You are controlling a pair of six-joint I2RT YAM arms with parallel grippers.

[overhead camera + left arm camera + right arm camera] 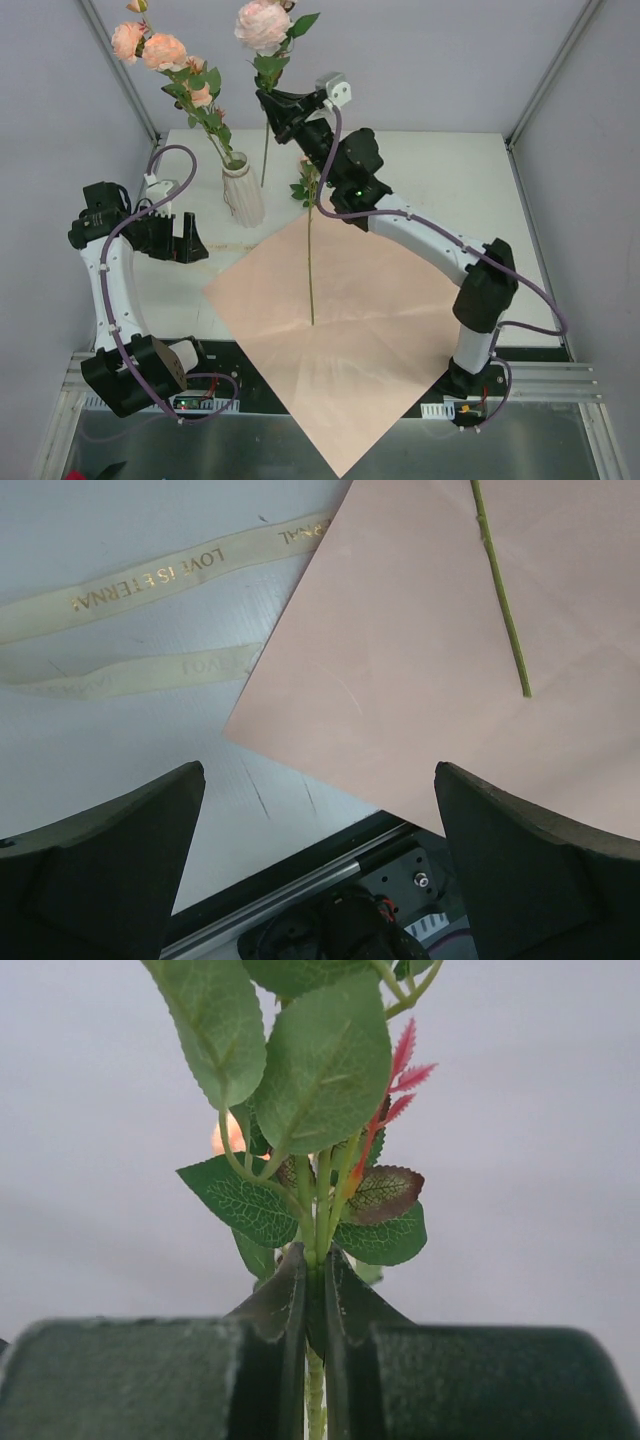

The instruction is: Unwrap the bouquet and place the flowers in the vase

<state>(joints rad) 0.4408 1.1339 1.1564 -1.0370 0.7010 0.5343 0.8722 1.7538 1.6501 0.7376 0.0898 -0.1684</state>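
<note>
Looking down at a white table [450,200] with a big pink paper sheet [360,340] spread flat over the near half, one corner hanging off the front edge. So, unwrapped already.

Up high at the back, got the right gripper [272,105] clamped tight on the green stem of one flower [262,25], pinching just under a cluster of leaves. Pale pink bloom on top, stem hanging straight down just right of the vase [243,195]. Can't tell if the stem's tip touches the table.

Down low on the left, got the left gripper [185,240] spread as wide as it goes and holding nothing, hovering near the paper's left corner.

Already got a few other flowers [165,55] standing in the vase, leaning left. White and ribbed, that one, sitting just off the paper's back-left edge.

Also spotting a loose stem [310,270] lying on the paper, leaves toward the back.

Finally, seeing a cream ribbon [150,575] with gold lettering, loose on the table beside the paper.
</note>
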